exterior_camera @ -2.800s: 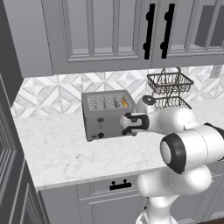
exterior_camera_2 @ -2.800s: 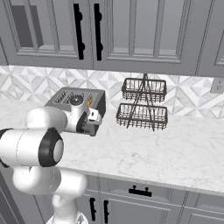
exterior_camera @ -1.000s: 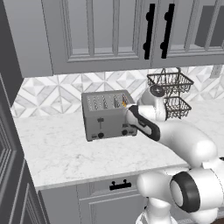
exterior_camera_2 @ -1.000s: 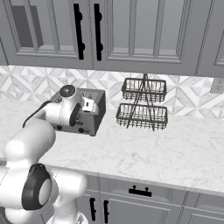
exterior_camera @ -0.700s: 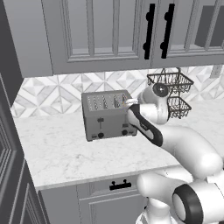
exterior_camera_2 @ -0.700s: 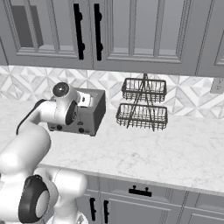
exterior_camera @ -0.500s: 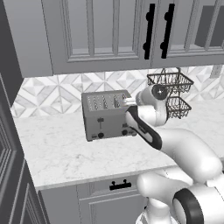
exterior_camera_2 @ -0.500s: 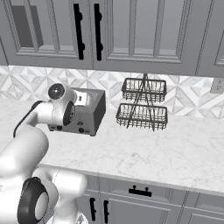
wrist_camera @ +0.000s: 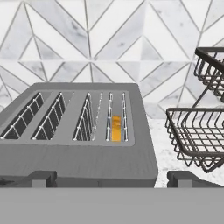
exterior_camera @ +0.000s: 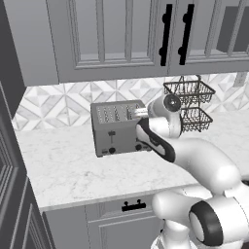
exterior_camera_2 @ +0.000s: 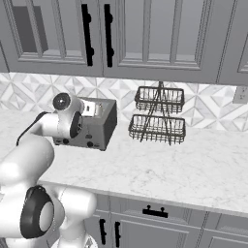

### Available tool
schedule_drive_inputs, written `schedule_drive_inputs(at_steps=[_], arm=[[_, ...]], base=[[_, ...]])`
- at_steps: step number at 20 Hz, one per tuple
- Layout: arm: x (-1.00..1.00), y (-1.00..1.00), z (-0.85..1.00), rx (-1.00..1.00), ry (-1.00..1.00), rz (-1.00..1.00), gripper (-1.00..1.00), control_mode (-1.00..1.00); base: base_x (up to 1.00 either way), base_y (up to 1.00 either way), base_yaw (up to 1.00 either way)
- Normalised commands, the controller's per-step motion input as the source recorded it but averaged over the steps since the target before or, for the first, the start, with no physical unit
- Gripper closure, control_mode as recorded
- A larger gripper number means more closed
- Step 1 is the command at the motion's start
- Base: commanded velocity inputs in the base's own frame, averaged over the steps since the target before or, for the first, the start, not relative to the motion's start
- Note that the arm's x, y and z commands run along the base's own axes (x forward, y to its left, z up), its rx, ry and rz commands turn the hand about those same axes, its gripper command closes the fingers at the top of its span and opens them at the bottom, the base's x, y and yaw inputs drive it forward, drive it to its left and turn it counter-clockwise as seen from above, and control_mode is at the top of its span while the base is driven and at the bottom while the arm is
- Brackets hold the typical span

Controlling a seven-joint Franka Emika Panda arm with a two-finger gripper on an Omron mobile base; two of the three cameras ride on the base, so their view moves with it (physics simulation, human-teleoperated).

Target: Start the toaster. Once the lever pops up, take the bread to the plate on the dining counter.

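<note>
The grey upper cabinets (exterior_camera: 116,39) with black handles spanned the wall above the gripper, and the patterned tile backsplash (wrist_camera: 87,39) stood directly ahead of it. The marble worktop (exterior_camera: 73,170) extended below and to both sides of the gripper, with grey lower cabinets (exterior_camera_2: 160,223) beneath.

The toaster (exterior_camera: 119,127) sat on the worktop immediately in front of and below the gripper, against the backsplash. In the left base view its front face carried two black levers and black round knobs; the arm's dark-banded link crossed the right part of that face, so the rightmost lever could not be made out. In the right base view the arm's wrist covered only the left part of the toaster's front.

The two-tier wire basket rack (exterior_camera_2: 158,115) stood on the worktop to the gripper's right, apart from the toaster.

The gripper (wrist_camera: 111,178) was positioned at the toaster's front edge, aimed across its top. Its jaws stood spread wide, released, with nothing between them; the two dark fingertips (wrist_camera: 43,177) appeared far apart at the near edge of the toaster.

The bread (wrist_camera: 116,128) sat sunk in the rightmost of the four slots, ahead of the gripper, showing as an orange strip.
</note>
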Motion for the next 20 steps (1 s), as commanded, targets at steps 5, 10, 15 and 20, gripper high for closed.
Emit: schedule_drive_inputs(at_steps=[5, 10, 15, 20], arm=[[0.15, -0.12, 0.00, 0.00, 0.04, -0.06, -1.00, -1.00], [0.19, -0.04, -0.12, 0.00, 0.04, -0.03, -1.00, -1.00], [0.15, 0.00, -0.19, 0.00, 0.05, 0.00, -1.00, -1.00], [0.09, 0.00, -0.21, 0.00, 0.07, 0.00, -1.00, -1.00]], base=[[0.00, 0.00, 0.00], [0.00, 0.00, 0.00], [0.00, 0.00, 0.00], [0.00, 0.00, 0.00]])
